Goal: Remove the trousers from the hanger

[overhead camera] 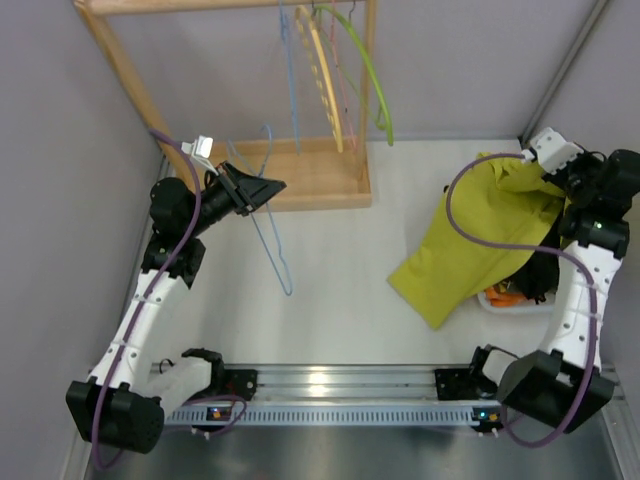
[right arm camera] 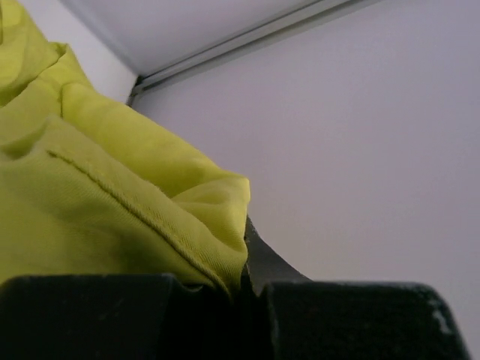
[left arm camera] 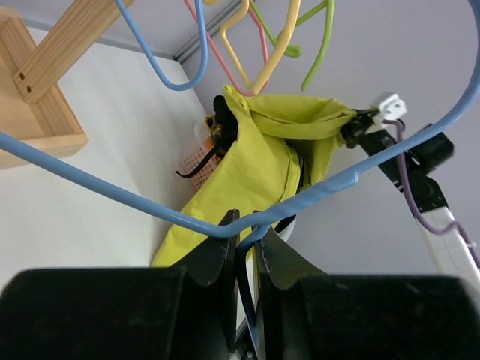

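Observation:
The light-blue wire hanger (overhead camera: 272, 245) is bare and hangs off the rack, held above the table at back left. My left gripper (overhead camera: 272, 188) is shut on its wire near the hook; in the left wrist view the jaws (left arm camera: 251, 240) pinch the blue hanger (left arm camera: 112, 184). The mustard trousers (overhead camera: 478, 235) are off the hanger, draped at the right with the lower end on the table. My right gripper (overhead camera: 532, 168) is shut on their upper edge and holds it raised. The right wrist view shows the cloth (right arm camera: 97, 202) pinched in my right gripper (right arm camera: 244, 281). The trousers also show in the left wrist view (left arm camera: 247, 169).
A wooden clothes rack (overhead camera: 320, 175) stands at the back with a blue, a yellow wooden (overhead camera: 322, 70), a pink and a lime-green hanger (overhead camera: 372, 75) on its rail. A white basket (overhead camera: 505, 298) with black clothes (overhead camera: 542, 272) sits at the right under the trousers.

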`<control>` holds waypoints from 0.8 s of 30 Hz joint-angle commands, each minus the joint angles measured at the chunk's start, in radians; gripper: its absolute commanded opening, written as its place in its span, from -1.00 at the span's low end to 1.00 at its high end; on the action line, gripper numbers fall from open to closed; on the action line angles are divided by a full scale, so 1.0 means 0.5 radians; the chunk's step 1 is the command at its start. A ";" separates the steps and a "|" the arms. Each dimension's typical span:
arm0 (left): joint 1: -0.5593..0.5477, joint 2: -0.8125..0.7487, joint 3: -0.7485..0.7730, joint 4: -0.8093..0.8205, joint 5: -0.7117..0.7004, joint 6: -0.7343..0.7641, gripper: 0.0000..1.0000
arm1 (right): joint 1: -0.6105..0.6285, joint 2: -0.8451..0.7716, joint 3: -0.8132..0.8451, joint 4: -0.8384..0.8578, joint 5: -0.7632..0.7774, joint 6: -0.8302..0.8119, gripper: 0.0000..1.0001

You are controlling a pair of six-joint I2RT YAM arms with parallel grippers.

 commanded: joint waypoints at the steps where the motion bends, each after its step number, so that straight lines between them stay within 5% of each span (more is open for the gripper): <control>1: -0.008 -0.008 0.028 0.115 -0.005 0.024 -1.00 | 0.025 0.246 0.053 -0.123 0.014 0.155 -1.00; 7: -0.002 -0.036 0.021 0.085 -0.020 0.079 -1.00 | 0.116 0.351 0.057 -0.675 -0.179 0.190 -1.00; 12: -0.002 -0.036 0.015 0.054 -0.020 0.095 -1.00 | 0.331 0.069 -0.422 -0.915 -0.106 0.042 -1.00; 14: -0.005 -0.036 0.009 0.054 -0.020 0.083 -1.00 | 0.405 0.001 -0.538 -0.915 -0.088 0.045 -0.85; 18: -0.005 -0.033 0.018 0.054 -0.011 0.086 -1.00 | 0.430 0.013 -0.536 -0.985 -0.084 0.109 -0.14; 19: -0.005 -0.030 0.027 0.054 -0.008 0.086 -1.00 | 0.427 0.022 -0.499 -1.055 -0.094 0.116 0.20; 21: -0.005 -0.033 0.031 0.054 0.004 0.089 -1.00 | 0.421 0.010 -0.395 -1.099 -0.145 0.119 0.50; 22: -0.002 -0.036 0.028 0.054 0.001 0.086 -1.00 | 0.417 -0.011 -0.367 -1.120 -0.167 0.113 0.82; 24: -0.005 -0.042 0.015 0.051 0.004 0.086 -1.00 | 0.414 -0.088 -0.275 -1.154 -0.259 0.064 0.98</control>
